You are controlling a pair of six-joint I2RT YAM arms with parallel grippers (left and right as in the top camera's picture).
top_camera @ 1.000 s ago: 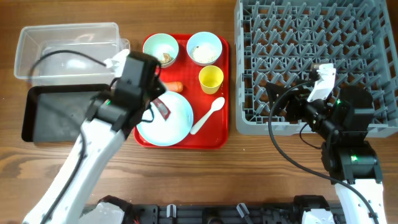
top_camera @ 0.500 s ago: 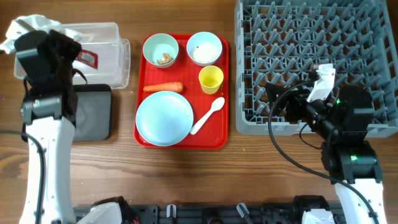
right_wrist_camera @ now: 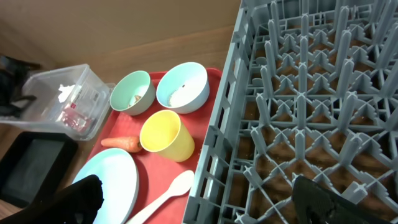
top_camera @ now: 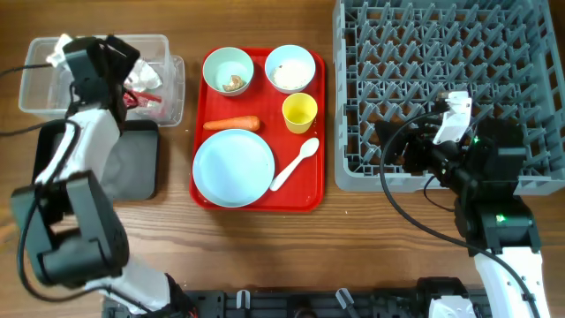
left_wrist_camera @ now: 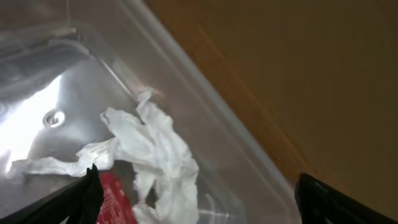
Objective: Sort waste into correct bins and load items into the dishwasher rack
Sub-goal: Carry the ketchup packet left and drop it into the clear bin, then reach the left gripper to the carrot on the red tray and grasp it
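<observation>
Two waste items, red wrapper (top_camera: 141,95) and white tissue (left_wrist_camera: 155,149), now lie in the clear tub (top_camera: 97,39), far left, just dropped. Left gripper (left_wrist_camera: 198,198) spread wide above, apparently empty; carrot (top_camera: 231,124) awaits sorting.

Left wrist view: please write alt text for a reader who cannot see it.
Crumpled white tissue and a red wrapper lie inside a clear plastic tub, seen from close above. The left gripper is open and empty; wooden table shows beyond the tub's wall.
</observation>
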